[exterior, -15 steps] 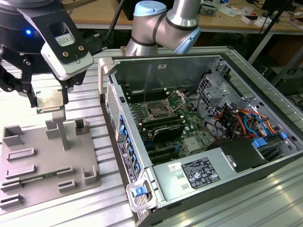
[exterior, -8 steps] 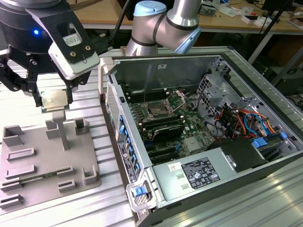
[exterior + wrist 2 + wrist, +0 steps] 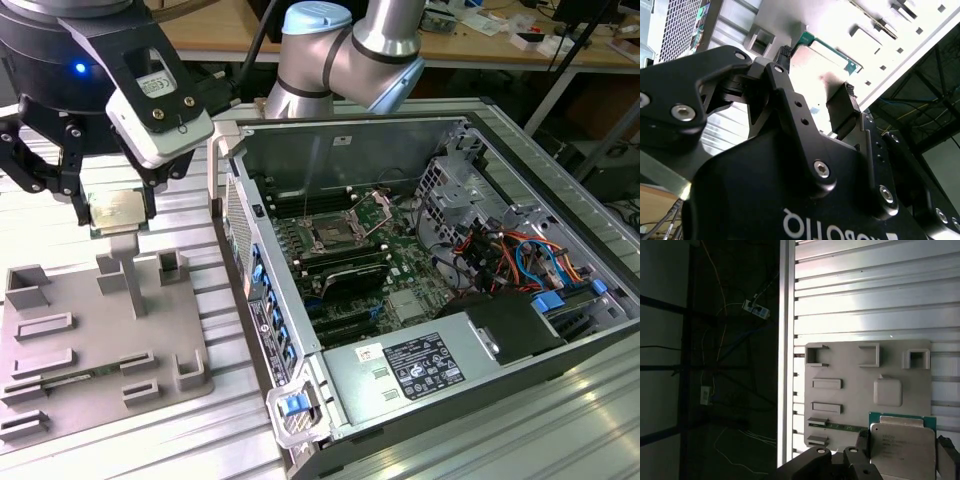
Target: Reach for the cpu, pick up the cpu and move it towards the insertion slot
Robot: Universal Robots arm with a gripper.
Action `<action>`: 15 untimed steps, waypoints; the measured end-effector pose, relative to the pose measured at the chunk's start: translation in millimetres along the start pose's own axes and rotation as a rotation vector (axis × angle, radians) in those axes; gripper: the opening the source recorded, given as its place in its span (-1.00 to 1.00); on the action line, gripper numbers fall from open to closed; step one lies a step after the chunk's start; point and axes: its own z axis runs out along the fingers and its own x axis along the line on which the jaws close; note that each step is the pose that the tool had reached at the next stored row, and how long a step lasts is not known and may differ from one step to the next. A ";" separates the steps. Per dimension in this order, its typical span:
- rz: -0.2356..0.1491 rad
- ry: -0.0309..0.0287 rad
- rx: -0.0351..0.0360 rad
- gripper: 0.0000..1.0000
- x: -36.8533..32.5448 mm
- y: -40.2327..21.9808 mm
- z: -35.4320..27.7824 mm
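Hand (image 3: 116, 208) clenched on cpu (image 3: 901, 452) above grey tray (image 3: 60, 330); pick-up judged done; carry pending: level travel over case wall (image 3: 238, 215) to insertion slot (image 3: 330, 237).

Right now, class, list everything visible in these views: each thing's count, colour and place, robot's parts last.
tray: one, grey, on the ribbed table, exterior view's left.
cpu: one, silvery, held above the tray.
computer case: one, silver-grey, open, exterior view's right.
insertion slot: one, shiny frame, dark centre, inside the case.
arm: one, grey and blue, behind the case.
gripper: one, black, shut on the cpu.
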 end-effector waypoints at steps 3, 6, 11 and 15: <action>0.000 0.0000 0.0001 0.09 -1.5 -0.1 -0.1; 0.000 0.0000 0.0000 0.09 -4.2 -0.2 -0.1; 0.000 0.0000 0.0000 0.09 -7.4 -0.2 -0.1; 0.000 0.0000 0.0000 0.09 -9.1 -0.3 -0.1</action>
